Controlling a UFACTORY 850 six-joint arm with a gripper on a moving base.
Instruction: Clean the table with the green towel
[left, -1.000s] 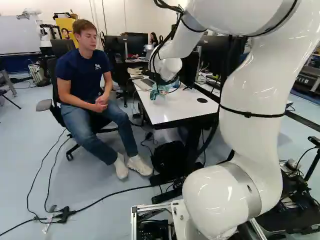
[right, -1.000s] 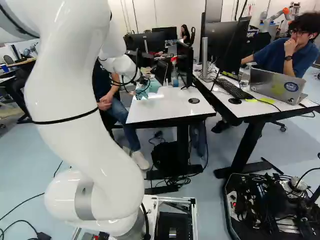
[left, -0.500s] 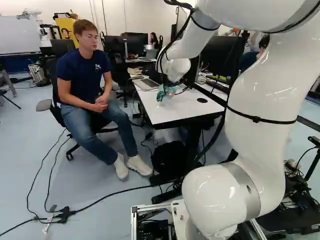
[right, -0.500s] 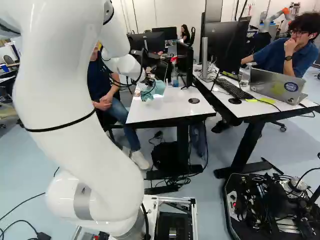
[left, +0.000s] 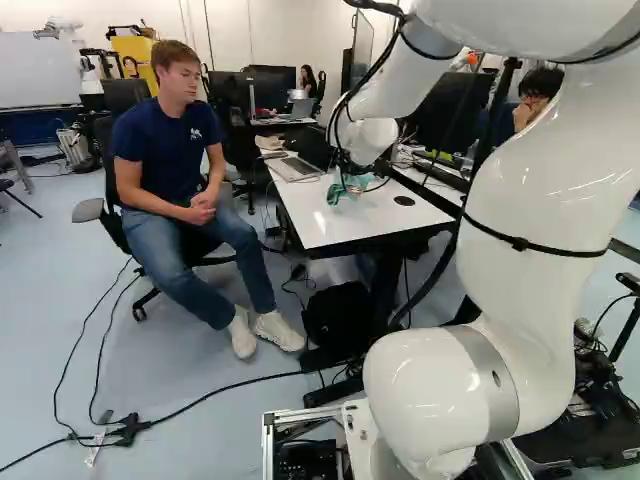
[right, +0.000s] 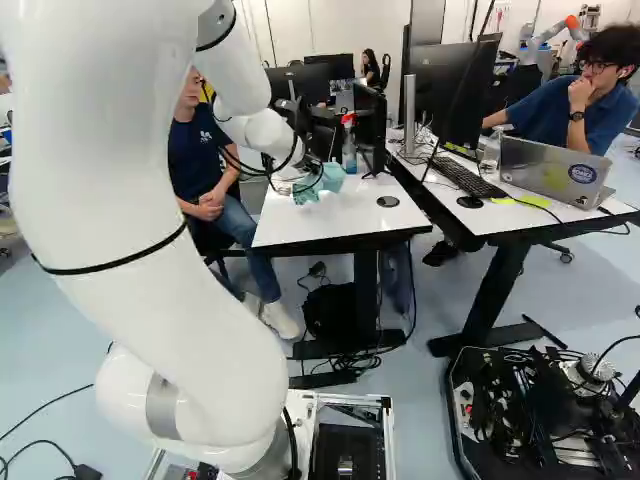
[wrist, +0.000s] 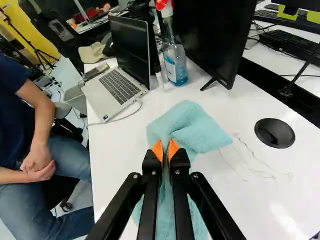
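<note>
At the far end of the arm, my gripper (right: 312, 168) is over the white table (right: 340, 225), with the green towel (right: 322, 185) hanging from it. In the wrist view the gripper (wrist: 165, 150) is shut on a pinched fold of the towel (wrist: 187, 125), the orange pads on both sides of it. The cloth spreads onto the tabletop ahead of the fingers and also lies beneath them. Thin dark scribbled marks (wrist: 260, 172) show on the table beside the towel, on the side of the round black cable cap (wrist: 274, 133).
An open laptop (wrist: 117, 82), a spray bottle (wrist: 175, 62) and a monitor (wrist: 210, 40) stand on the table beyond the towel. A seated person (left: 180, 190) is close to the table's edge. Another desk (right: 530, 205) adjoins, and another robot (right: 550, 35) is far back.
The arm has swung its gripper across the tabletop, away from the seated person and toward the cable cap, with the towel carried along. The base has not moved.
</note>
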